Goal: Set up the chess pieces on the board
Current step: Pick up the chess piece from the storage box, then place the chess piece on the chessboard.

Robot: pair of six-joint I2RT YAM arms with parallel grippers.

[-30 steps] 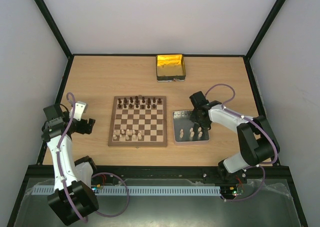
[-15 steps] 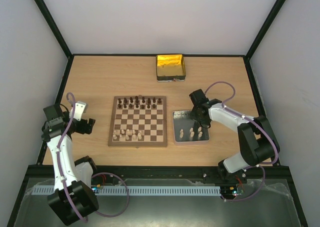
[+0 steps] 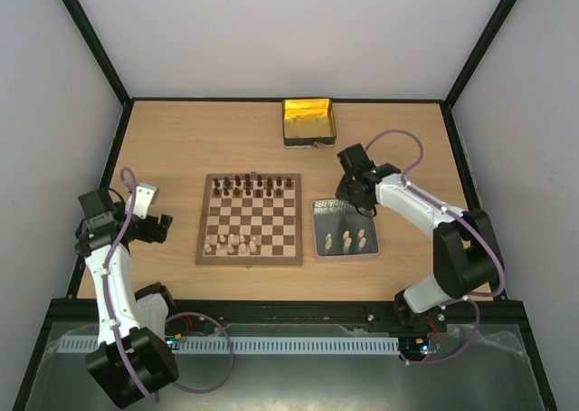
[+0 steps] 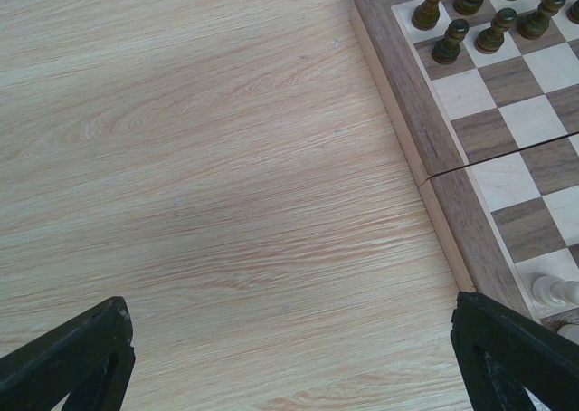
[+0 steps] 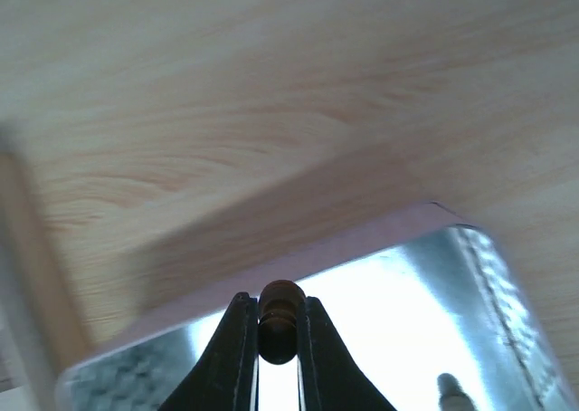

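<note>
Pick-up done: the right pincer (image 5: 276, 319) is clamped on a dark brown chess piece (image 5: 280, 331) just above the far edge of the grey tray (image 3: 322, 210). The next move probably calls for a carry left to the dark ranks (image 3: 253, 186) on the board (image 3: 249, 225) and an upright set-down. A second earlier it sat lower over the tray, jaws closing. The left pincer (image 4: 289, 357) gapes open by the board's left edge.

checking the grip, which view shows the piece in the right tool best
Right wrist: the dark piece shows close up, pinched in the right tool. The top view is too far to show it; the left wrist view misses it.
</note>
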